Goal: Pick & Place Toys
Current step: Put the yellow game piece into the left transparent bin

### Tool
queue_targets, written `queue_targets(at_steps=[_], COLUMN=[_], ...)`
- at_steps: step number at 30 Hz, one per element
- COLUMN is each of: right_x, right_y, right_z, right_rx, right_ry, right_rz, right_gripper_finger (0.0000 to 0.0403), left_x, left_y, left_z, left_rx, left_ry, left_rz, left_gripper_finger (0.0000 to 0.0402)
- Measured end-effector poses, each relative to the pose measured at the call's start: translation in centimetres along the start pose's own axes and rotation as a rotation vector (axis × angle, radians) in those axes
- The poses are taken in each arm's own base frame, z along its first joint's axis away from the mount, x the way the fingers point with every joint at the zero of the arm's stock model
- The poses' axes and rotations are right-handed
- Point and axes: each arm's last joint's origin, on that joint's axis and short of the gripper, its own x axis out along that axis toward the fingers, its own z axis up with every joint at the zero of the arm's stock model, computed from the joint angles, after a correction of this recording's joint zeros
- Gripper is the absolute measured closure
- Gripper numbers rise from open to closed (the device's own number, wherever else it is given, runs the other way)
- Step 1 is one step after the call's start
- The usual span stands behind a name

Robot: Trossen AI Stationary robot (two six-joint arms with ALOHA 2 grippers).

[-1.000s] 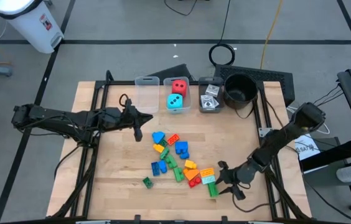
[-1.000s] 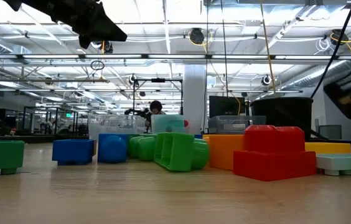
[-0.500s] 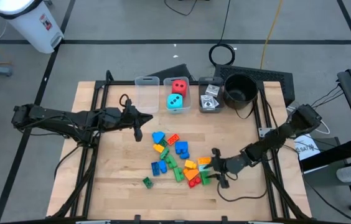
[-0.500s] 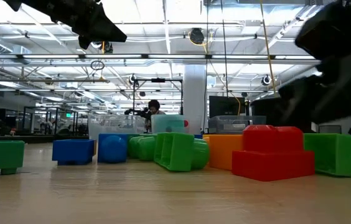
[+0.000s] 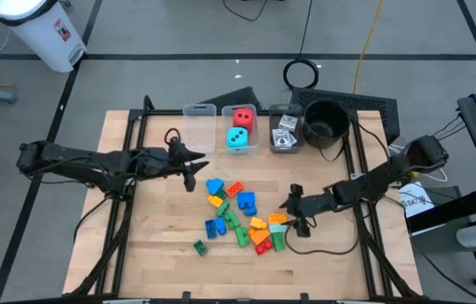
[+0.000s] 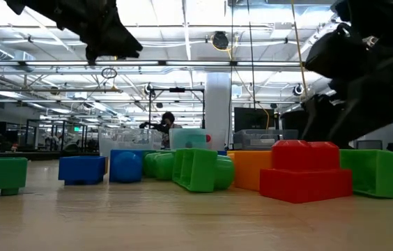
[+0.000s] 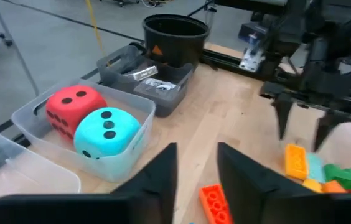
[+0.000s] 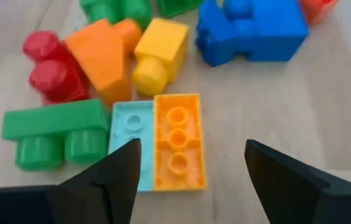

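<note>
The toys are a heap of small bricks (image 5: 238,213) lying on the wooden table, blue, green, orange, yellow and red. An orange brick (image 8: 178,140) and a pale teal plate (image 8: 129,142) lie side by side at the heap's right end. My right gripper (image 5: 297,211) hovers open just right of them, with its fingers (image 8: 114,177) on either side of the orange brick and short of it. My left gripper (image 5: 191,165) hangs open above the table, left of and beyond the heap, with nothing between its fingers (image 7: 163,177). A red die (image 5: 243,117) and a teal die (image 5: 237,138) sit in a clear bin.
An empty clear bin (image 5: 198,123) stands left of the dice bin. A grey bin holding small cards (image 5: 285,133) and a round black pot (image 5: 325,121) stand to its right, along the far edge. One green brick (image 5: 199,246) lies apart, near the front left.
My right gripper has swung from the table's near right corner toward the far edge and the heap, pointing less steeply down. A green brick at the heap's near right has shifted a little left and toward the far edge. My left gripper's fingers have parted a little.
</note>
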Motion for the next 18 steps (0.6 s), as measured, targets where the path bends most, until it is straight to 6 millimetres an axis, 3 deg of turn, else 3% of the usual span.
queue_targets(at_steps=[8,18], right_x=[1.3,1.6], right_y=[-0.6,-0.6], right_z=[-0.9,-1.1], right_rx=[-0.019,-0.088], right_ry=[0.071,0.082], right_rz=[-0.011,-0.012], right_gripper_finger=[0.0175,0.0242], left_x=[1.9,3.9], left_y=[-0.3,-0.8], left_z=[-1.4,-2.3], left_rx=[0.078,0.127], left_ry=[0.087,0.105], left_rz=[0.031,0.031], left_gripper_finger=[0.0177,0.0156])
